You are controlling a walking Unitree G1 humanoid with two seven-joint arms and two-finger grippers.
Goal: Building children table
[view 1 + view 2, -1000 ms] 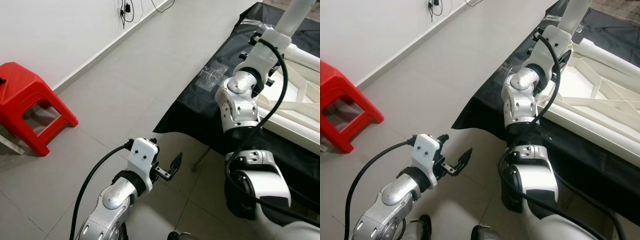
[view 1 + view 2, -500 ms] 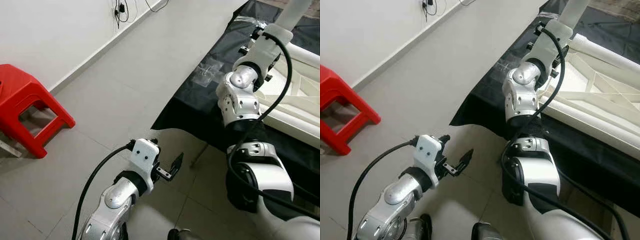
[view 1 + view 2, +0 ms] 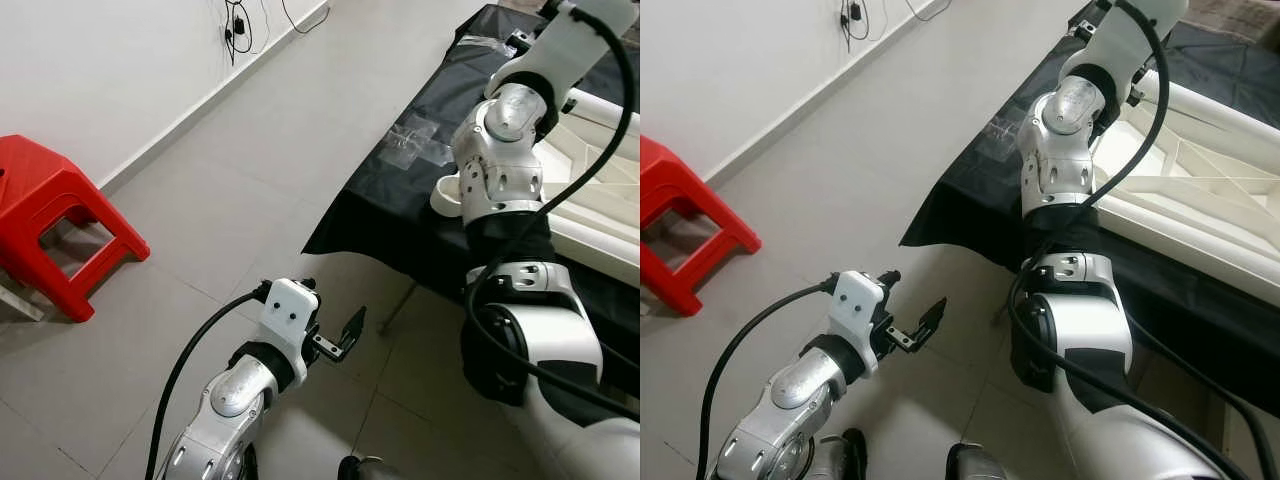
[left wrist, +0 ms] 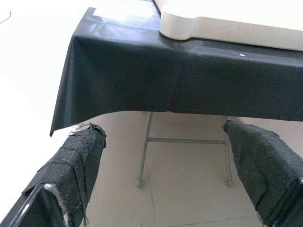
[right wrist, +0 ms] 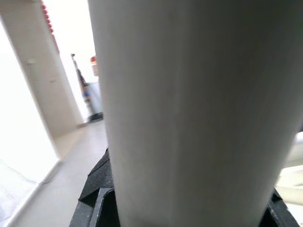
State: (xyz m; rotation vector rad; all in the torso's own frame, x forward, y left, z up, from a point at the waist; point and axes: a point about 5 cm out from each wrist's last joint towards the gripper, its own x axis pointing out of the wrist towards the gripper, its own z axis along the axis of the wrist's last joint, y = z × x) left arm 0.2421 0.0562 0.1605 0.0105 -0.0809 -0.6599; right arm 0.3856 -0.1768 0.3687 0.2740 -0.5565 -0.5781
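The white children's table top [image 3: 1200,190] lies upside down, ribs up, on a black-covered table [image 3: 400,200]; its rounded corner [image 4: 180,28] rests on the cloth. My right arm [image 3: 500,150] reaches up over it. My right gripper [image 5: 187,213] is shut on a white table leg [image 5: 189,94], and a black finger [image 5: 94,208] shows at each side of the leg. My left gripper [image 3: 340,335] is held at about table height in front of the table, open and holding nothing. Another white tube [image 3: 1210,105] lies along the table top's far side.
A red plastic stool [image 3: 50,230] stands at the left by the white wall. Cables [image 3: 235,20] hang at the wall. A clear plastic bag [image 3: 415,140] lies on the black cloth. Thin metal legs [image 4: 144,151] hold the covered table up over grey tiled floor [image 3: 230,190].
My right arm has lifted up and to the right with the white leg, its wrist now at the picture's top edge. The left arm has stayed put.
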